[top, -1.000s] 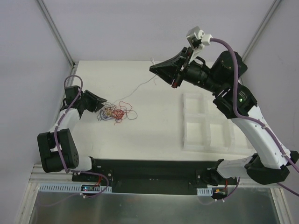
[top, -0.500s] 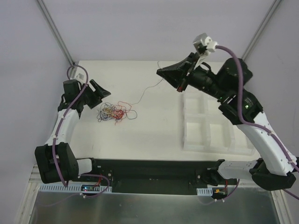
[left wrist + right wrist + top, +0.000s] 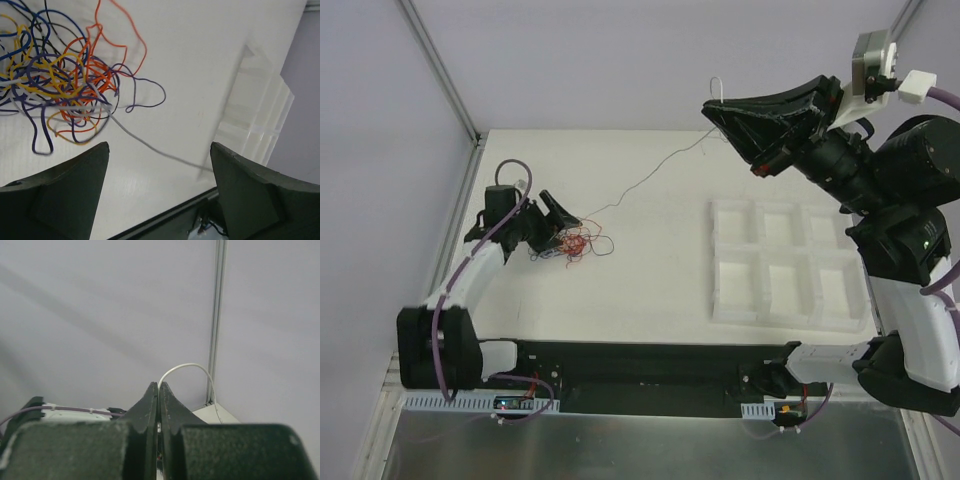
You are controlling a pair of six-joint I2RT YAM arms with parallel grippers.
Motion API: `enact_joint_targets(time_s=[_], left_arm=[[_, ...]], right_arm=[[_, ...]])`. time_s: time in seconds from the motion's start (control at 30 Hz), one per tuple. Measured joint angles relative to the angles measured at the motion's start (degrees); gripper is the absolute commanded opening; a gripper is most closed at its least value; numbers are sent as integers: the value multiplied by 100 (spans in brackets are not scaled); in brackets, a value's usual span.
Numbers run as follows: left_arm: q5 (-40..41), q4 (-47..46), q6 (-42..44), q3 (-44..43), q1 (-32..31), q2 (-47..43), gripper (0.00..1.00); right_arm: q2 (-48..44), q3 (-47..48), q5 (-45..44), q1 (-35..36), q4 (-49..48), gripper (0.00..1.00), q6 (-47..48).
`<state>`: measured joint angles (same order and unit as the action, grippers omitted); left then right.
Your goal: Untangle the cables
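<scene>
Smooth white counter [image 3: 650, 290], pale grey walls [image 3: 620, 60]. Left of the moulded six-pocket tray [image 3: 765, 250]: tangle of thin curly cables [image 3: 65, 85] and left gripper [image 3: 157, 150], jaws apart. Above the tray: right gripper [image 3: 158, 387] clamped on one slack white strand [image 3: 187, 364].

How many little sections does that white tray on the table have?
6: the white tray shows two rows of three, one row farther from the arms' bases and one nearer. The right arm overlaps its right edge, so more could be hidden there.
</scene>
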<state>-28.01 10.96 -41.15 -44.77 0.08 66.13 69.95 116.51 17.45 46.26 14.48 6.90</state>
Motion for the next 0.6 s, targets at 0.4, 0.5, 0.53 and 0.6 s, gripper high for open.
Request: enact_joint_targets(time_s=[0.4, 0.5, 0.53, 0.6], left_arm=[[249, -885, -1054, -420, 481, 2632, 81], [422, -957, -1095, -778, 885, 3016, 78], [498, -955, -1078, -929, 994, 3130, 72], [566, -942, -1051, -1276, 1147, 3357, 65]], right_arm=[[-385, 350, 101, 0, 350, 0, 20], [-855, 269, 101, 0, 407, 0, 42], [-1069, 205, 101, 0, 382, 0, 50], [-1515, -20, 103, 0, 236, 0, 55]])
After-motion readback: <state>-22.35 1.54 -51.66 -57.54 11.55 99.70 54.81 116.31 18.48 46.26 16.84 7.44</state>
